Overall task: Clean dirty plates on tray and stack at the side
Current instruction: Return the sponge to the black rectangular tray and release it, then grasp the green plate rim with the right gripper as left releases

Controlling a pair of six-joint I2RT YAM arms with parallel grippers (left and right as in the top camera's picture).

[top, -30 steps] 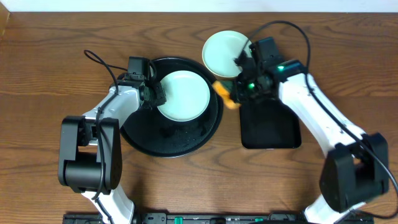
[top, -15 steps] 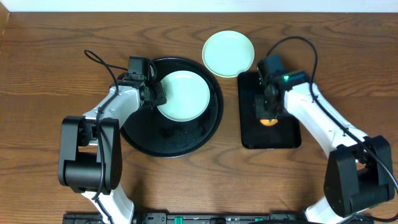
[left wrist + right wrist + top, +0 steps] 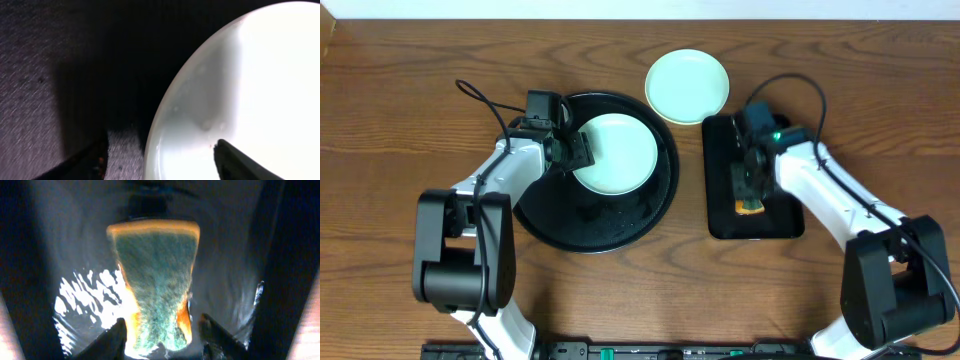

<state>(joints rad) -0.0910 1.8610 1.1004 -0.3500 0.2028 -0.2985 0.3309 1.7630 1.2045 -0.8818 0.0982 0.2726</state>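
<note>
A pale mint plate (image 3: 620, 155) lies in the upper part of the round black tray (image 3: 590, 225). My left gripper (image 3: 577, 152) stands open at the plate's left rim, one finger inside the rim and one outside. In the left wrist view the plate (image 3: 250, 85) fills the right side, and the left gripper (image 3: 160, 147) straddles its edge without pinching it. A second pale plate (image 3: 687, 86) rests on the table beyond the tray. My right gripper (image 3: 749, 188) is open over an orange sponge (image 3: 750, 206). Its green face (image 3: 155, 275) lies between the right gripper (image 3: 161, 321) fingers, with gaps on both sides.
The sponge rests on a smaller black rectangular tray (image 3: 775, 225) to the right of the round one. A black cable (image 3: 480, 100) loops off the left arm over the brown wooden table (image 3: 400, 120). A pale wall edge runs along the back.
My right gripper carried the sponge from beside the far plate down onto the rectangular tray and opened, letting it go. My left gripper opened at the plate's rim.
</note>
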